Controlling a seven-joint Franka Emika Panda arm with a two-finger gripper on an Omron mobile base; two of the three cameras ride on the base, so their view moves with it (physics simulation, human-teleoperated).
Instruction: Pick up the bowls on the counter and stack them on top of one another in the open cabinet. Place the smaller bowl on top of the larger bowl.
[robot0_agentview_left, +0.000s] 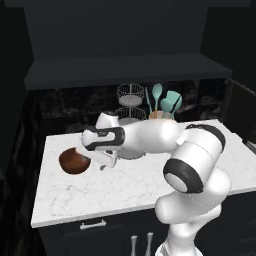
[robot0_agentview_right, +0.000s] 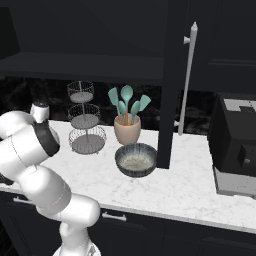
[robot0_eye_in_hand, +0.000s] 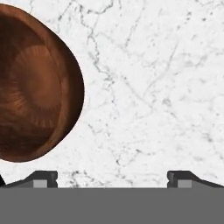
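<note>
Open cabinet (robot0_agentview_left: 125, 70): the dark upper unit is hanging above the worktop, its plain dark shelf lying bare; in the right base view its door (robot0_agentview_right: 175, 85) is standing swung out with a long pale handle.
Worktop (robot0_agentview_left: 135, 185): the white marble slab with grey veining is sitting over dark drawers with silver handles.
Arm: it is reaching low and leftward across the worktop in the left base view.
Black appliance (robot0_agentview_right: 235, 145): it is standing at the right end of the worktop.
Wire basket stand (robot0_agentview_right: 84, 120): three tiers are rising at the back of the worktop, just left of the utensil cup.
Larger bowl (robot0_agentview_right: 135, 159): the grey-green glassy bowl is resting upright on the worktop, just in front of the utensil cup and beside the door's edge.
Utensil cup (robot0_agentview_right: 127, 129): the beige cup is holding teal utensils.
Smaller bowl (robot0_agentview_left: 74, 161): the reddish-brown bowl is sitting upright near the worktop's left edge, just beside the pincer.
Pincer (robot0_eye_in_hand: 112, 178): its fingers (robot0_eye_in_hand: 43, 178) are standing spread wide over bare marble, gripping nothing, with the bowl off to one side.
</note>
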